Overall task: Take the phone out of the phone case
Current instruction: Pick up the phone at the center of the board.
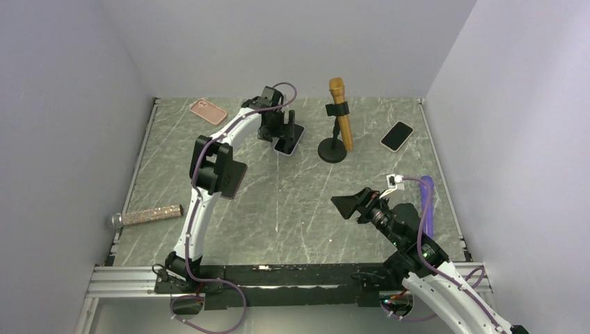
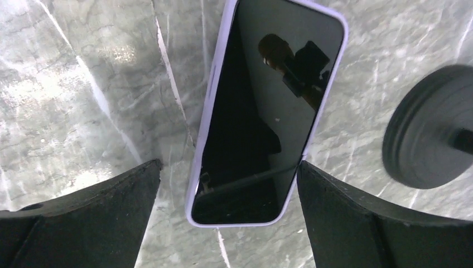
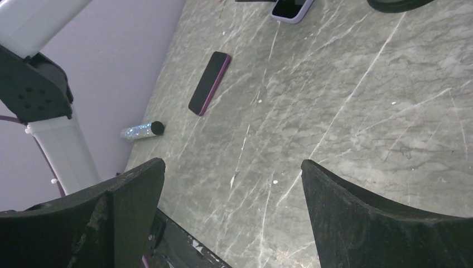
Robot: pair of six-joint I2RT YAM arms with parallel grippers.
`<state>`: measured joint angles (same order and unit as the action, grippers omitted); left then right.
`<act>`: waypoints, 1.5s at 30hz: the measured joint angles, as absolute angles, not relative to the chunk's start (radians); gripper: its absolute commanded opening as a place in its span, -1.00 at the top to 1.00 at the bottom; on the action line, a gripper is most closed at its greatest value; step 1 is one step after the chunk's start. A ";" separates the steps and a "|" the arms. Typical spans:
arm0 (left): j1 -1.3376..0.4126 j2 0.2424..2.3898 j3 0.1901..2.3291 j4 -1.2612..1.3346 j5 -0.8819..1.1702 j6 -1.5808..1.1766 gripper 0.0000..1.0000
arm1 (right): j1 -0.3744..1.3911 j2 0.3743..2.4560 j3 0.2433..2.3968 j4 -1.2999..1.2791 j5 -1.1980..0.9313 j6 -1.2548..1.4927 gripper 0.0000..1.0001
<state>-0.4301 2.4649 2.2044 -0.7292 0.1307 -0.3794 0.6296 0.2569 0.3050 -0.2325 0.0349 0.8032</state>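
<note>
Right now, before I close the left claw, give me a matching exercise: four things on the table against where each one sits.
Things:
1. lavender-cased black-screen phone
2. gold microphone
3. silver glitter tube
4. pink phone case

Places:
A. far left corner of the grey marble table
B. clipped in the black round stand
C. under the open left claw
D. by the table's left edge, on the near half

Pairs: 1-C, 2-B, 3-D, 4-A

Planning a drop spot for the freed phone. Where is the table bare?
Biggest bare patch: mid-table, between the dark phone, the right gripper and the near rail. Smaller strip along the left edge, between the pink case and the glitter tube. Crowded: around the left gripper, lilac-cased phone and mic stand base.
</note>
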 measured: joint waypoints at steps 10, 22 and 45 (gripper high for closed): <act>-0.485 2.460 2.170 -0.698 0.084 -0.408 -0.99 | 0.630 0.251 0.307 -0.232 0.045 0.803 -0.90; -0.576 2.458 2.173 -0.757 -0.084 -0.444 -0.25 | 0.629 0.228 0.308 -0.241 0.050 0.803 -0.90; -0.635 1.885 1.386 -0.541 0.033 -0.543 -0.58 | 0.629 0.535 0.326 -0.141 0.049 0.817 -0.88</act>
